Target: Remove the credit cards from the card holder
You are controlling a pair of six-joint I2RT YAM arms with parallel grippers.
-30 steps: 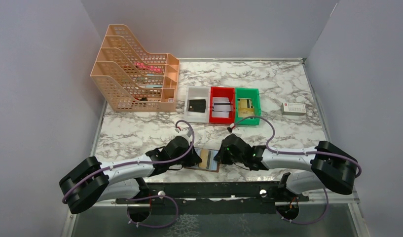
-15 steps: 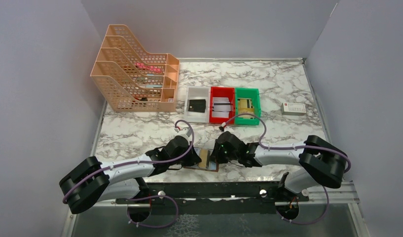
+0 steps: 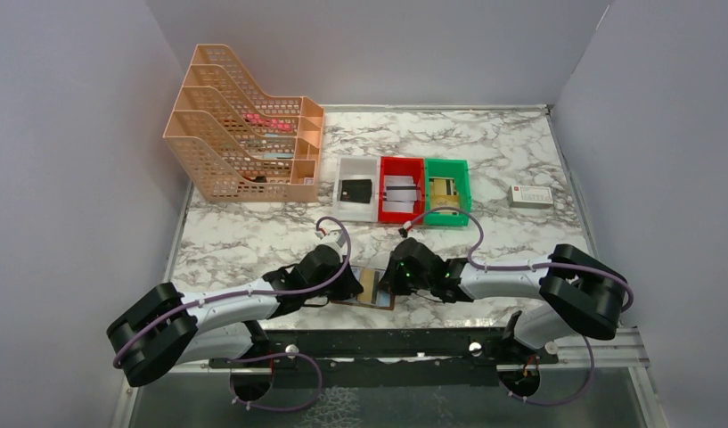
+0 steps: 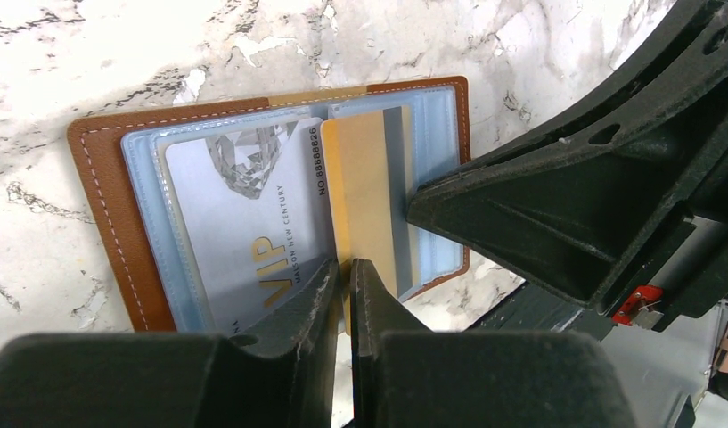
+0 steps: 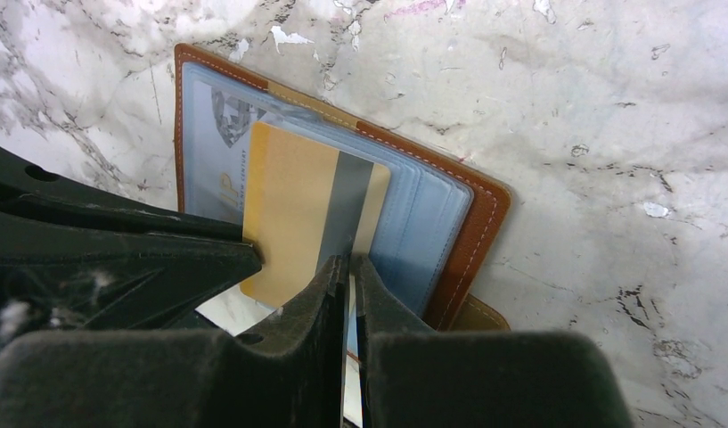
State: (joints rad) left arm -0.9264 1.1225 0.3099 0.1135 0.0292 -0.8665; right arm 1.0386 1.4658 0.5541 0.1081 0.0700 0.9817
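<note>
Right gripper pinches 1 gold card to draw it from the card holder ahead; left gripper, nearly closed alongside, grip indeterminate.

lab test booth: grey partition walls enclose marble-print table

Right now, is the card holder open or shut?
Open. The card holder lies spread flat, its blue sleeves facing up, with a gold card and a white card showing inside.
</note>
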